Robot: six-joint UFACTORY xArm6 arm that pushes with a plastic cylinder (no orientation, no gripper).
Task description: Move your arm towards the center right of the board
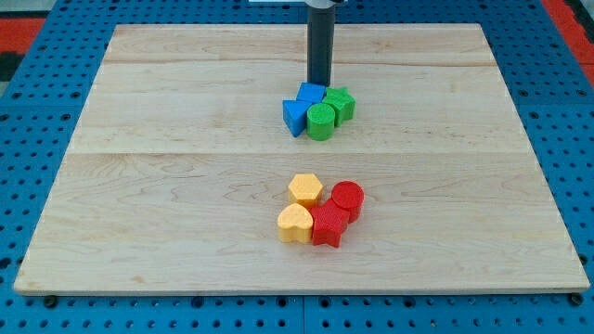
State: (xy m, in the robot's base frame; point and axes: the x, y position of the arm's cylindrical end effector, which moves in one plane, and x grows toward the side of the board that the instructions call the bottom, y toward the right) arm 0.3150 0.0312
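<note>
Board (167, 186) of pale wood on blue pegboard (37, 315)

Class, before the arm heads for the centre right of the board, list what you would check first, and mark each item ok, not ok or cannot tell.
1. My tip visible: ok, it sits just above the blue cube in the view.
2. Tip touching that cube: cannot tell.
3. Path toward the view's right clear: not ok, the green star block lies close to the tip's right.
4. Green cylinder off the path: ok, below it.
5. Centre right of the board bare: ok.
6. Red cylinder and yellow blocks away: ok.
</note>
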